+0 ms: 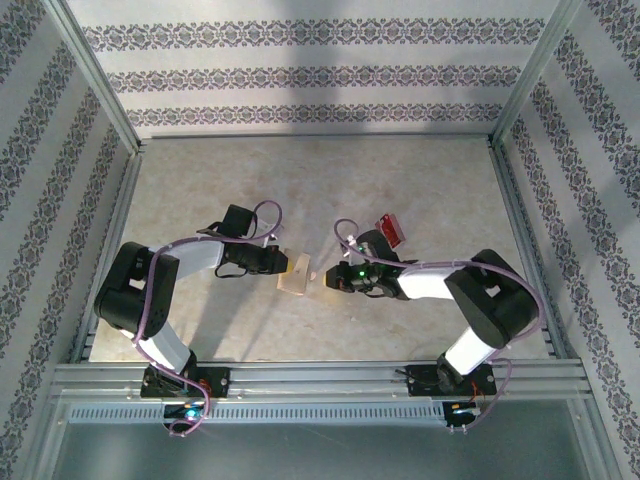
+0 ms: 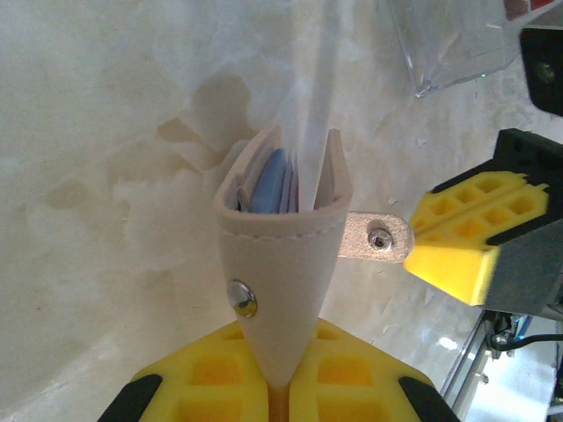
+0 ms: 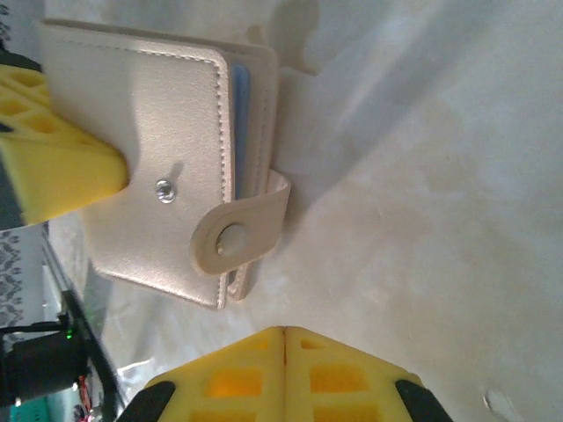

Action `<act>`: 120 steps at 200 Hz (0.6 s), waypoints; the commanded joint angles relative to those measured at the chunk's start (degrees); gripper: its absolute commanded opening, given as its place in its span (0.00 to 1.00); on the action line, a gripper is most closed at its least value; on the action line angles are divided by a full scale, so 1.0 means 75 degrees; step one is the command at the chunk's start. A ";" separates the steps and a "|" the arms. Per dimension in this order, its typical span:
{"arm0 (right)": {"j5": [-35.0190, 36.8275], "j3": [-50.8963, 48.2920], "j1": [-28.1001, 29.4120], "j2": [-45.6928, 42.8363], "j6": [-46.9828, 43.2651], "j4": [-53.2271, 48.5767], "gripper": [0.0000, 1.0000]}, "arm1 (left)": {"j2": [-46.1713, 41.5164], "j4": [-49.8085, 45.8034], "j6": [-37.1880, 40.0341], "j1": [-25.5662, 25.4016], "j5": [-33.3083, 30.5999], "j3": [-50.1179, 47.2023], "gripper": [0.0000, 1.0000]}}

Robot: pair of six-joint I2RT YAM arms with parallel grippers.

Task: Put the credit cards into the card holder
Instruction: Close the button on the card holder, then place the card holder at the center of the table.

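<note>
Over the pale desk (image 1: 200,180), the left end effector (image 2: 280,380) pinches the card holder (image 2: 281,255) upright while the right end effector (image 3: 283,353), pressed together empty, should next fetch the credit cards (image 1: 388,229), I'd say.

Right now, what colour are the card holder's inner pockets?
Grey-blue. The inner pockets of the card holder show best in the left wrist view.
</note>
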 commanded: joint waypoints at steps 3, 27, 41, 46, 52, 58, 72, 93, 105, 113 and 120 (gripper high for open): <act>0.0166 0.0556 0.0213 0.0386 -0.0176 0.0113 0.05 | 0.0042 -0.0386 0.0316 -0.0102 -0.0314 0.0091 0.00; 0.0162 0.0910 0.0270 0.0653 -0.0189 0.0164 0.05 | 0.0064 -0.0366 0.0331 -0.0119 -0.0303 0.0089 0.00; 0.0019 0.1164 0.0322 0.0855 -0.0189 0.0191 0.05 | 0.0077 -0.0372 0.0308 -0.0131 -0.0306 0.0090 0.00; -0.0044 0.1258 0.0359 0.0950 -0.0185 0.0181 0.05 | 0.0088 -0.0359 0.0305 -0.0150 -0.0304 0.0090 0.00; -0.0111 0.1354 0.0407 0.1052 -0.0178 0.0188 0.05 | 0.0095 -0.0356 0.0291 -0.0153 -0.0316 0.0090 0.00; -0.0160 0.1432 0.0442 0.1140 -0.0158 0.0207 0.05 | 0.0111 -0.0352 0.0261 -0.0156 -0.0303 0.0088 0.00; -0.0243 0.1507 0.0496 0.1301 -0.0114 0.0297 0.06 | 0.0145 -0.0337 0.0196 -0.0161 -0.0311 0.0085 0.00; -0.0252 0.1500 0.0494 0.1409 -0.0009 0.0503 0.06 | 0.0171 -0.0339 0.0139 -0.0164 -0.0284 0.0096 0.00; -0.0293 0.1514 0.0515 0.1430 0.0027 0.0564 0.06 | 0.0195 -0.0328 0.0083 -0.0155 -0.0280 0.0086 0.00; -0.0308 0.1536 0.0529 0.1438 0.0033 0.0576 0.06 | 0.0219 -0.0325 0.0054 -0.0155 -0.0279 0.0099 0.00; -0.0327 0.1555 0.0548 0.1450 0.0036 0.0581 0.06 | 0.0253 -0.0319 0.0019 -0.0158 -0.0280 0.0101 0.00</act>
